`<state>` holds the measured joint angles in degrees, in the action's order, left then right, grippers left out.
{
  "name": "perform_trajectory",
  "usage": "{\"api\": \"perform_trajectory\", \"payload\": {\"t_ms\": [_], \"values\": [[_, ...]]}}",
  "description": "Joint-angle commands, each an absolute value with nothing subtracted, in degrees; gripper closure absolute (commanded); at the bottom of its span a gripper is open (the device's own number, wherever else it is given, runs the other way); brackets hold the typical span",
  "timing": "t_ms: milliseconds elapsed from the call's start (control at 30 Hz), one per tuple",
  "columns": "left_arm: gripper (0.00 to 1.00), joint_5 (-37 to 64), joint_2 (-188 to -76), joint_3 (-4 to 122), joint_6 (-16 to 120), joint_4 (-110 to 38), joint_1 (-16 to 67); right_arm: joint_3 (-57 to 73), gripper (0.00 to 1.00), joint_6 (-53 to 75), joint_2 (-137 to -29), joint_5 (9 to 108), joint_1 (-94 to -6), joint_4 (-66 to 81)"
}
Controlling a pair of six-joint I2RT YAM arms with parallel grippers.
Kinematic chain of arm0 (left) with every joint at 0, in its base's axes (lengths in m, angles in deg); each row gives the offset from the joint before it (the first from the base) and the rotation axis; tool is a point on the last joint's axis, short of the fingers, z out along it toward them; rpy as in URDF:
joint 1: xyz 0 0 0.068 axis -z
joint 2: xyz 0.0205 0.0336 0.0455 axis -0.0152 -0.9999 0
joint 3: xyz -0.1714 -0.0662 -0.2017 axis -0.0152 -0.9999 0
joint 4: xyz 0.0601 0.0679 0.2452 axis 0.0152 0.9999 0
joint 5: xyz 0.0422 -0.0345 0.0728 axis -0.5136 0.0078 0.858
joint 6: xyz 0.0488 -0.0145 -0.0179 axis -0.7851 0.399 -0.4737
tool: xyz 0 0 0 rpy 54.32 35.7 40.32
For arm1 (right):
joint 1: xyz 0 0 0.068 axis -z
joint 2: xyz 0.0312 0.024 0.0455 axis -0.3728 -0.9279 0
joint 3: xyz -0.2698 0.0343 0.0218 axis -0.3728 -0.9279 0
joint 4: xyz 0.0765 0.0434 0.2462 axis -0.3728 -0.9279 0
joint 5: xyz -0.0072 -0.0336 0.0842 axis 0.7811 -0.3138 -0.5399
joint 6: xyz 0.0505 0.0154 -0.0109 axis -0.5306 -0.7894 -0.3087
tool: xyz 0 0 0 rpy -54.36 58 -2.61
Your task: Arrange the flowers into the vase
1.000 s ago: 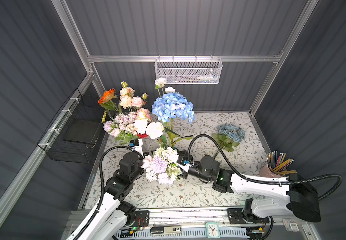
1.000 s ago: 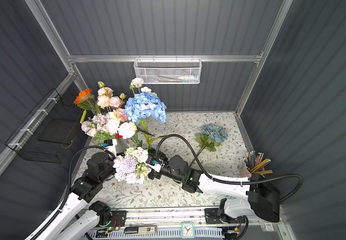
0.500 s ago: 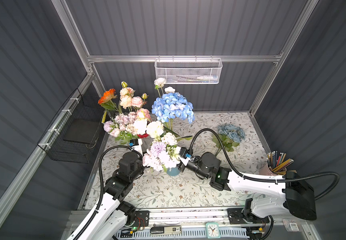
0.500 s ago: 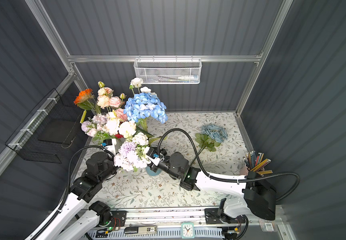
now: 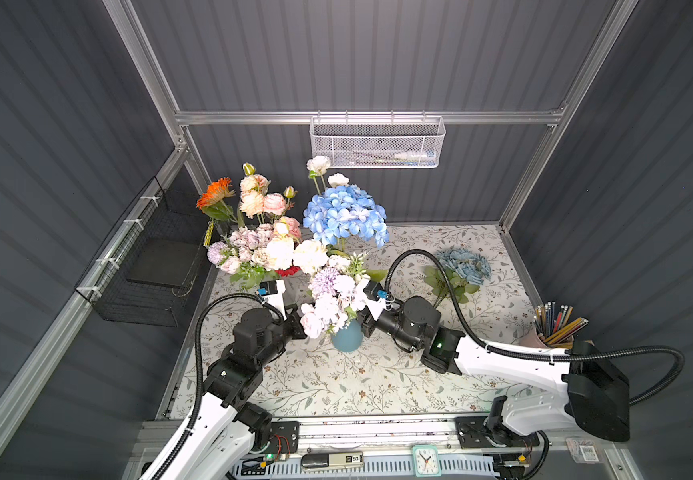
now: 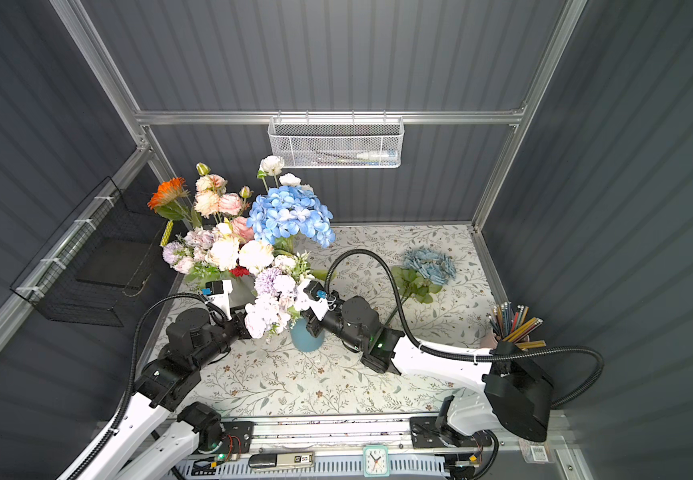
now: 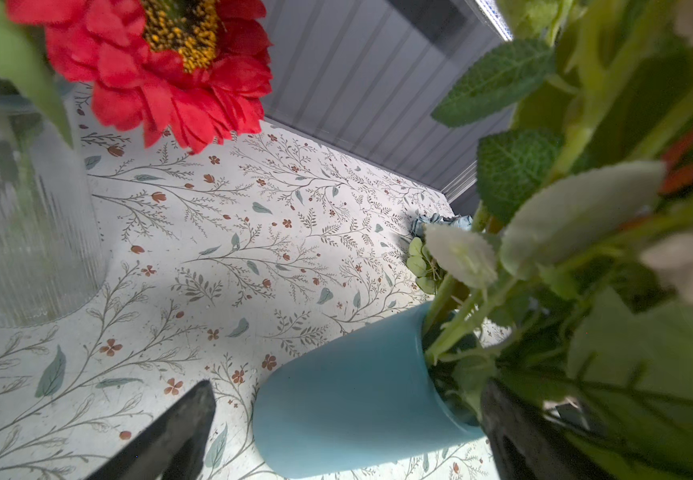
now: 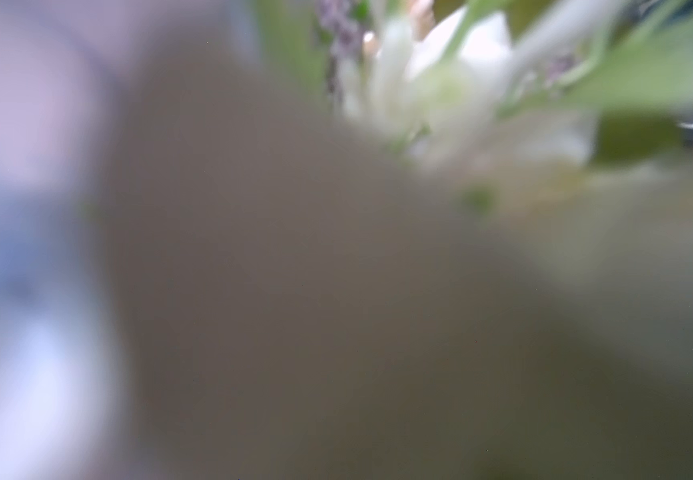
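A small blue vase (image 5: 346, 340) (image 6: 306, 340) (image 7: 357, 395) stands mid-table. A bunch of lilac, white and pink flowers (image 5: 332, 295) (image 6: 274, 301) stands in it, green stems (image 7: 452, 324) down its mouth. My left gripper (image 5: 298, 322) (image 7: 344, 436) is open, one finger on each side of the vase, apart from it. My right gripper (image 5: 362, 322) (image 6: 311, 322) is at the stems just above the rim; blooms hide its jaws and its wrist view is a blur. A dusty-blue bunch (image 5: 463, 266) (image 6: 430, 266) lies at the back right.
A ribbed glass vase (image 7: 24, 228) at back left holds pink, peach and white heads (image 5: 261, 245), a red daisy (image 7: 170, 70) and an orange one (image 5: 213, 193). Blue hydrangeas (image 5: 344, 216) stand behind. A pencil cup (image 5: 556, 328) is at the right, a black wire basket (image 5: 149, 266) on the left wall.
My right gripper swung the lilac and white bunch toward the back. The left arm stayed still.
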<state>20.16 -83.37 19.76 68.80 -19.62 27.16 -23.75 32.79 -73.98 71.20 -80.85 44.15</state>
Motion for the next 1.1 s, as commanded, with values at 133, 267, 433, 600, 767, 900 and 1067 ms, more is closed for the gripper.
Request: {"api": "perform_trajectory", "payload": {"t_ms": [133, 267, 433, 600, 767, 900, 1067], "values": [[0.0, 27.17, -76.52, 17.04, 66.6, -11.61, 27.05, -25.48, 0.61, 29.6, -73.32, 73.2, -80.51, 38.31], [0.0, 32.08, -74.53, 15.91, 68.58, -10.26, 27.0, -26.85, 0.52, 30.15, -69.85, 74.29, -80.51, 36.3], [0.0, 29.61, -76.77, 13.74, 68.57, -12.38, 26.99, -28.52, 0.36, 31.42, -64.47, 75.22, -80.41, 29.43], [0.0, 24.85, -77.67, 10.68, 66.45, -15.71, 27.06, -33.12, 0.31, 33.49, -57.8, 78.14, -79.93, 25.01], [0.0, 22.33, -77.45, 9.8, 64.03, -14.99, 27.03, -36.33, 0.27, 32.01, -51.85, 80.28, -76.69, 19.74], [0.0, 19.54, -77.67, 9.96, 61.23, -12.44, 27.08, -35.57, 0.25, 24.85, -48.5, 81.48, -70.11, 12.11], [0.0, 16.21, -77.78, 9.57, 59.54, -12.29, 27.03, -32.45, 0.28, 13.28, -49.82, 86.78, -63.03, 2.71]]}}
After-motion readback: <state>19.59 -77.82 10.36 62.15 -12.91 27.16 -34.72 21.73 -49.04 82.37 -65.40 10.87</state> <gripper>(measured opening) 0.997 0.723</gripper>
